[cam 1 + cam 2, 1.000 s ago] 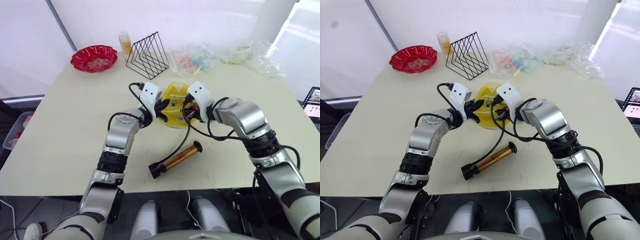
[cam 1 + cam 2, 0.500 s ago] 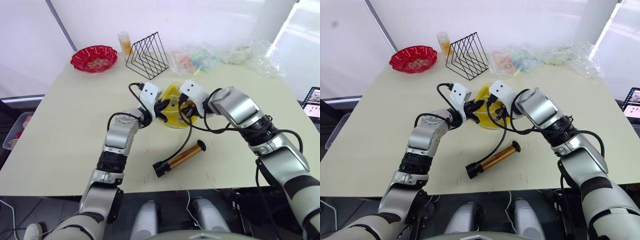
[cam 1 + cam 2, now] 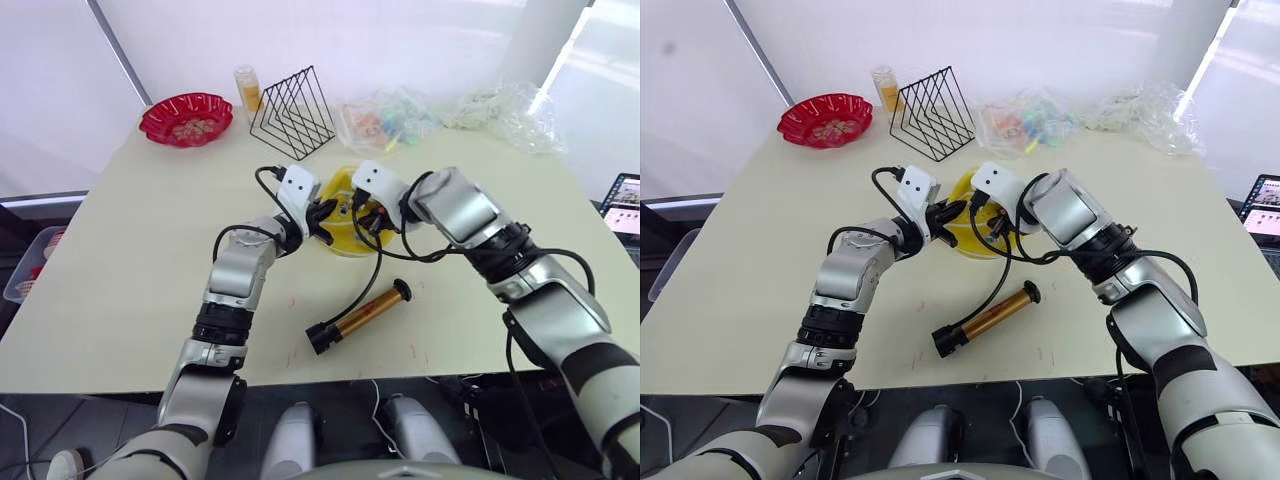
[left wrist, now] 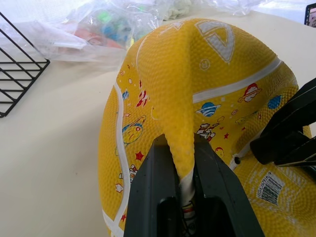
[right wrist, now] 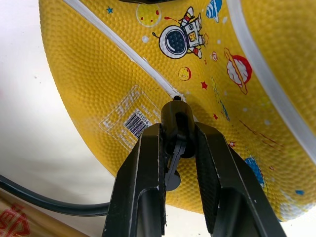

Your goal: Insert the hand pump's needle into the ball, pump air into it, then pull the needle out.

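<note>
- The limp yellow rubber ball [image 3: 347, 212] with white seams and space prints is sagging mid-bench [image 3: 130, 250], its fold being pinched by the left gripper [image 4: 183, 163] fingers.
- The orange-gold hand pump [image 3: 358, 316] is lying nearby.
- The right gripper [image 5: 178, 143] fingers are clamping the needle [image 5: 177, 118] connector against the valve; the soft skin could buckle and the pin skid off.

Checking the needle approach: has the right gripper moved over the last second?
Yes. The right gripper has shifted toward the robot's left across the ball, nearer the wire rack.

Hand pump [image 3: 357, 311] lies before the ball [image 3: 345, 222] — wire rack [image 3: 293, 111] behind.
</note>
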`<state>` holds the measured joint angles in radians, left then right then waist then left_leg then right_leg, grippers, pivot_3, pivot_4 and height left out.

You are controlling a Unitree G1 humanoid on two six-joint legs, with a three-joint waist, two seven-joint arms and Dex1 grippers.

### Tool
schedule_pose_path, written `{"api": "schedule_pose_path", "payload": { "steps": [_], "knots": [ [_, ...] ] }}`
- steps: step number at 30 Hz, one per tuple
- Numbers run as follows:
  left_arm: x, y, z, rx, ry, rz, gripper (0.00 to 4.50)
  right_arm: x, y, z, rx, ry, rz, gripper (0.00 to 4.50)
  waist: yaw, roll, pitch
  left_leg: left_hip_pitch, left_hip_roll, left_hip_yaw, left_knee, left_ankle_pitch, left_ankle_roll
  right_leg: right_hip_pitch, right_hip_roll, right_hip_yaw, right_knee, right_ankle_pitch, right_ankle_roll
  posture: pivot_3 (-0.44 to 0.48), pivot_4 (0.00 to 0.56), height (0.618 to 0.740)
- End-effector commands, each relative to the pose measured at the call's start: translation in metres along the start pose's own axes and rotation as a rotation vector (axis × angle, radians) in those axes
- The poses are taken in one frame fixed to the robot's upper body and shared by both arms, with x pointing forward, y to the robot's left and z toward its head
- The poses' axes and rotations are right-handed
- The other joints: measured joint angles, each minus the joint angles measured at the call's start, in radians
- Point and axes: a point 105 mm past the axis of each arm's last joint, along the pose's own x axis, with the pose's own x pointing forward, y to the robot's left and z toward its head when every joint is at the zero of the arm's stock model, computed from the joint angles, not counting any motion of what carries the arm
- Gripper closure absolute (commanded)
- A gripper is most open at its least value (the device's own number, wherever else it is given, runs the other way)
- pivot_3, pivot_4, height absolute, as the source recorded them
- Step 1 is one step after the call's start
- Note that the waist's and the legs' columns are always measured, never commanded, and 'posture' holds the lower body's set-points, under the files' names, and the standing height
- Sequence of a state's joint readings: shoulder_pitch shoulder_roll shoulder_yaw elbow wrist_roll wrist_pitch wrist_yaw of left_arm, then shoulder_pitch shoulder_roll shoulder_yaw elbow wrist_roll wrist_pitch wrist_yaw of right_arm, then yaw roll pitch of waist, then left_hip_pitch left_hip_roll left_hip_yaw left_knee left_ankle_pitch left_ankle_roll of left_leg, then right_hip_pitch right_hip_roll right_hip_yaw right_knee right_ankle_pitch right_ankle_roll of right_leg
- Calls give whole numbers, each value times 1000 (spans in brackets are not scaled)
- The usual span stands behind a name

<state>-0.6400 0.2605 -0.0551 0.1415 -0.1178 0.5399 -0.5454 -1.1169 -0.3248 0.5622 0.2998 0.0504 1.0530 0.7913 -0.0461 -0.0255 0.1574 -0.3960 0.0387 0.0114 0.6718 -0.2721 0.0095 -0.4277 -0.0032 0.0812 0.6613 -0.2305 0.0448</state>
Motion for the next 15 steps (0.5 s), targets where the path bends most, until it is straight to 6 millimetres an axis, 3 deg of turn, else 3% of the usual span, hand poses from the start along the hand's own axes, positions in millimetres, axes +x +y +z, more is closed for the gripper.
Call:
{"api": "schedule_pose_path", "payload": {
  "steps": [1, 15],
  "knots": [
    [8, -30, -10, -18, 31, -120, 4500, 16, 17, 6, -43, -2, 62, 4172, -3, 0, -1, 1, 0, 0, 0, 0, 0, 0, 0, 0, 0, 0, 0, 0, 150, 735],
    [7, -33, -14, -35, 35, -126, 4500, 37, 20, 4, -39, 38, 72, 4172, -24, -1, -2, 16, 0, -1, -1, 0, 0, 15, 1, 0, -1, -1, 0, 0, 150, 735]
  ]
}}
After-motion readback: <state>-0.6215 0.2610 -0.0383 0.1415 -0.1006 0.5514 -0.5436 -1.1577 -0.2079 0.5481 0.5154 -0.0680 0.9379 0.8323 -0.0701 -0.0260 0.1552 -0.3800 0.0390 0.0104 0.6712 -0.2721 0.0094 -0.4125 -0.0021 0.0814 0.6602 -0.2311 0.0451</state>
